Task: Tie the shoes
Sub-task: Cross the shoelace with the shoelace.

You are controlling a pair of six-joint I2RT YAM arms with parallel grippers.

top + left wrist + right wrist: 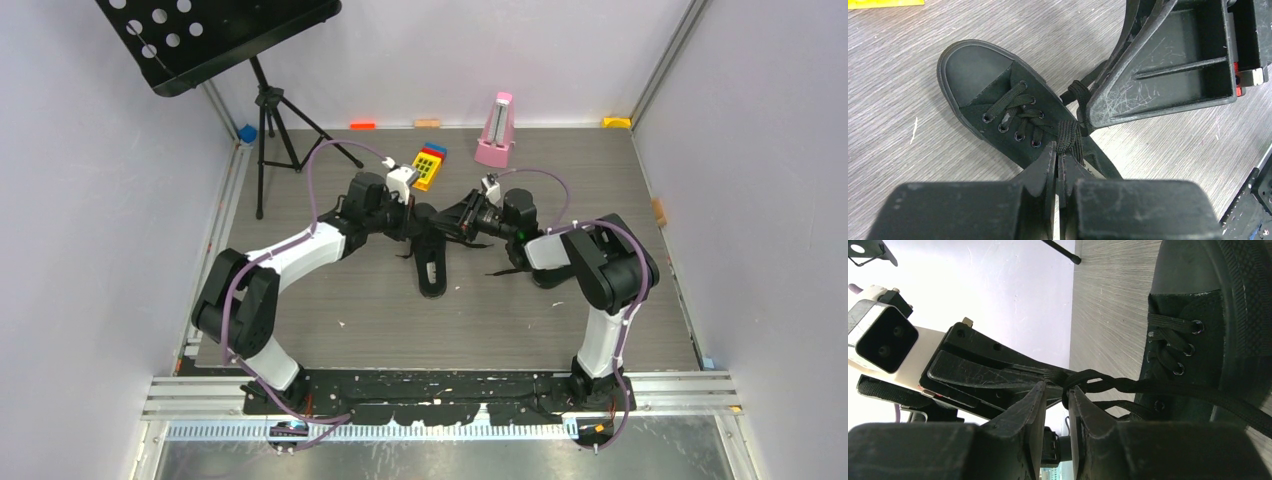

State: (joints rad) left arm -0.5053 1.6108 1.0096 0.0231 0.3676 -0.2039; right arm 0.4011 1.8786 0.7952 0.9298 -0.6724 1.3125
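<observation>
Left tool [1060, 156]: clenched, its two black wedge-shaped fingers pinching a flat woven strand of the laces [1068, 136] just above the eyelet rows.
Right tool [1057, 389]: released, its fingers standing apart with a narrow gap that is wider than the twisted strand crossing at their tips.
Tool meeting: both tips are converging over the middle of the shoe, almost touching each other, with the knotted part of the laces bunching between them.
Tool surface: hard black plastic, heavily scratched, tapering to blunt points.
Laces: black flat braid, criss-crossing through small shiny eyelets. One stretch is twisting into a rope-like cord that runs from the right tool's tips back to the shoe.
Shoe [983, 75]: black low-top, matte canvas upper, smooth rounded rubber toe cap, ribbed rubber band around the sole.
Shoe position: lying sole-down on the tabletop [898, 100], directly below and between the two tools, near the middle of the workspace.
Shoe axis: running near-to-far in the top view, with the toe pointing away from the arm bases and the heel opening facing them.
Tabletop: grey wood-grain surface with fine streaks.
Farther out: a pink metronome [495, 130] and a yellow block toy [430, 166] are standing well beyond the shoe.
</observation>
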